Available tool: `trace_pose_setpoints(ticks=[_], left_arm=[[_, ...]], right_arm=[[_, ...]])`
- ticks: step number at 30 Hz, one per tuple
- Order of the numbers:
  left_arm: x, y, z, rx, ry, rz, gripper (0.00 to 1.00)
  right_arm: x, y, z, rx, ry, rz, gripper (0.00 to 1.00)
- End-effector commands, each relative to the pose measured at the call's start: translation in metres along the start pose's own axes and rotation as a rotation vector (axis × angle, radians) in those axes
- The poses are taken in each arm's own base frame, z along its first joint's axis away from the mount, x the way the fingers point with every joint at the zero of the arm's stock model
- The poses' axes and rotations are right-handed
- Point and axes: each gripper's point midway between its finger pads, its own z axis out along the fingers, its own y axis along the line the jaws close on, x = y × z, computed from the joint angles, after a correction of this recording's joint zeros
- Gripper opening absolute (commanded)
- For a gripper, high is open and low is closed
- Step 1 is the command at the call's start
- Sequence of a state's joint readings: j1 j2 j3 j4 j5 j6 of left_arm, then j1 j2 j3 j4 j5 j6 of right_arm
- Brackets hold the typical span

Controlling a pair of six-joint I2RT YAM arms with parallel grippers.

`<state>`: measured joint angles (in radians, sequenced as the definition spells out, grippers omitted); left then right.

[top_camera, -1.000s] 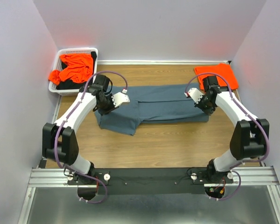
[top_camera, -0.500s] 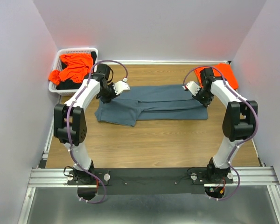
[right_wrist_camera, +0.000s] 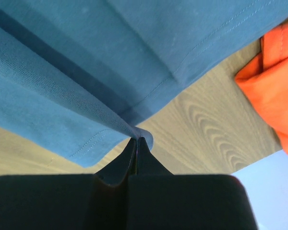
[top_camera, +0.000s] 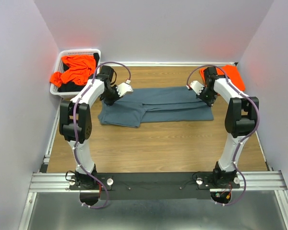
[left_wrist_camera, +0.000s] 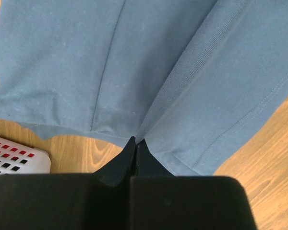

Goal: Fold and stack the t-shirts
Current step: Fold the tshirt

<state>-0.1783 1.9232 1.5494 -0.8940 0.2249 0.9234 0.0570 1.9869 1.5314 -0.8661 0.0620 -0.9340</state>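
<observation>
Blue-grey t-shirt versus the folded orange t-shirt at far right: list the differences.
The blue-grey t-shirt lies stretched long across the table; the orange t-shirt is a compact fold. The left tool and right tool pinch the blue-grey t-shirt; neither holds the orange t-shirt. Both are plain, printless.

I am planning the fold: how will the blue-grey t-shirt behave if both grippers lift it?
Probably floppy: the blue-grey t-shirt creases into a ridge where the left gripper pinches it. Likely light, since the right gripper holds it by one thin fold. It would probably sag between the two grips.
</observation>
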Motion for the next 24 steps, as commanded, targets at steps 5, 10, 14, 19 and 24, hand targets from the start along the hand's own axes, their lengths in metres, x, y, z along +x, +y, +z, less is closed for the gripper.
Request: trace_pose_setpoints(ticks=[5, 10, 14, 19, 24], left_arm=[[0.001, 0.019, 0.004, -0.035, 0.007, 0.004, 0.00], [0.000, 0.022, 0.008, -0.037, 0.004, -0.003, 0.00], [0.001, 0.023, 0.013, -0.029, 0.009, -0.006, 0.00], [0.003, 0.026, 0.016, -0.034, 0.018, -0.010, 0.00], [0.003, 0.028, 0.017, -0.037, 0.017, -0.015, 0.00]], right_arm=[[-0.005, -0.020, 0.009, 0.023, 0.016, -0.001, 0.00], [-0.007, -0.025, 0.013, 0.030, 0.022, -0.001, 0.01], [-0.007, -0.026, 0.016, 0.028, 0.027, 0.000, 0.00], [-0.012, -0.030, 0.019, 0.031, 0.019, 0.009, 0.01], [-0.014, -0.033, 0.021, 0.034, 0.017, 0.012, 0.01]])
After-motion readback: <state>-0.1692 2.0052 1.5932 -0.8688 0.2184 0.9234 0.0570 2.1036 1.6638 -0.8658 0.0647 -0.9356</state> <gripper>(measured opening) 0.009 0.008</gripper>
